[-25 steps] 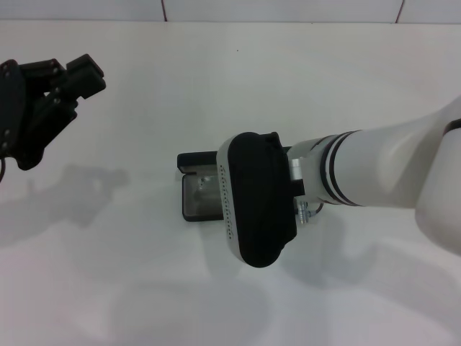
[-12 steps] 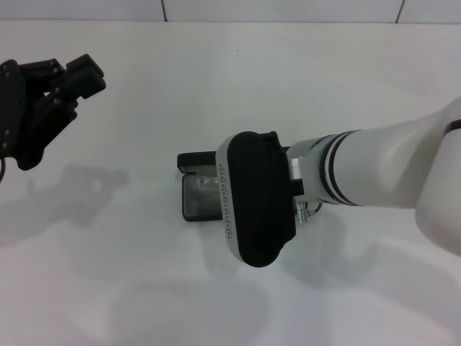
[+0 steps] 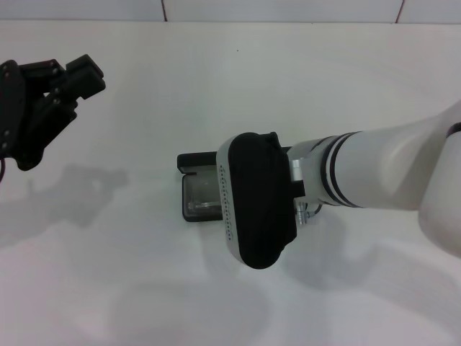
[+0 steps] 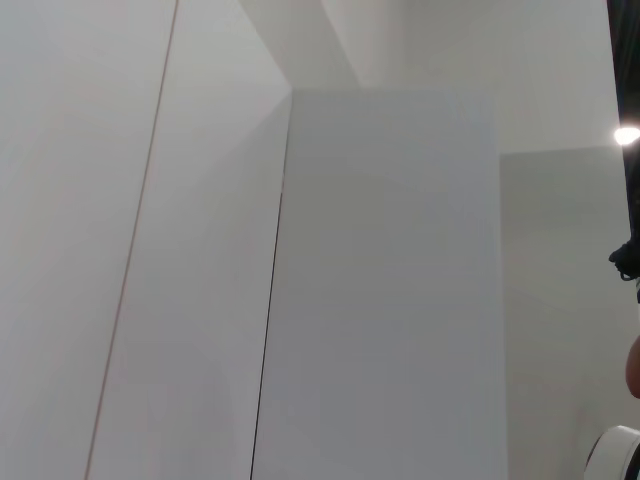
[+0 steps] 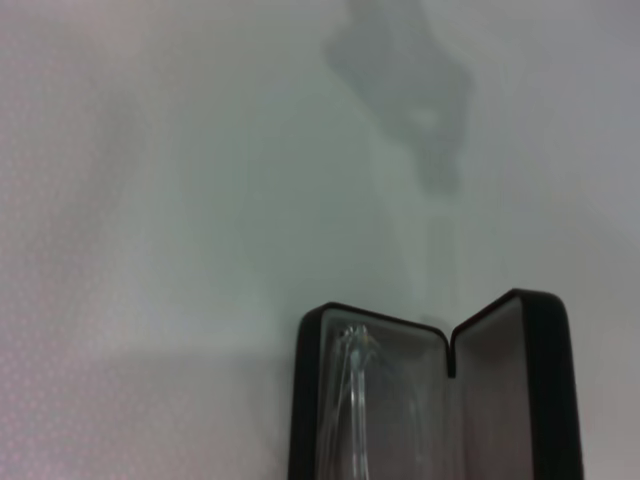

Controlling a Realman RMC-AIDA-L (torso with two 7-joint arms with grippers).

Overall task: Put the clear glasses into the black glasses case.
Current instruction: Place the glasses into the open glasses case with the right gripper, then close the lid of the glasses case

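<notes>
Under my right gripper [image 3: 248,209], whose fingers I could not see, the clear glasses [image 5: 358,400] lay inside the open black glasses case [image 5: 525,400]. Farther off, my left gripper [image 3: 83,76] hung raised, its fingers slightly parted and empty.

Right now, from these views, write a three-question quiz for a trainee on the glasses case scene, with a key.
1. True or false: the black glasses case stands open on the table.
2. Where do the clear glasses lie? A) on the bare table beside the case B) inside the case's grey-lined tray C) in the left gripper
3. Which arm is over the case, and where is the other one?

Key
1. True: the right wrist view shows the lid raised beside the tray.
2. B.
3. The right arm's wrist hangs over the case, hiding most of it in the head view. The left gripper is raised at the table's far left, holding nothing.
</notes>
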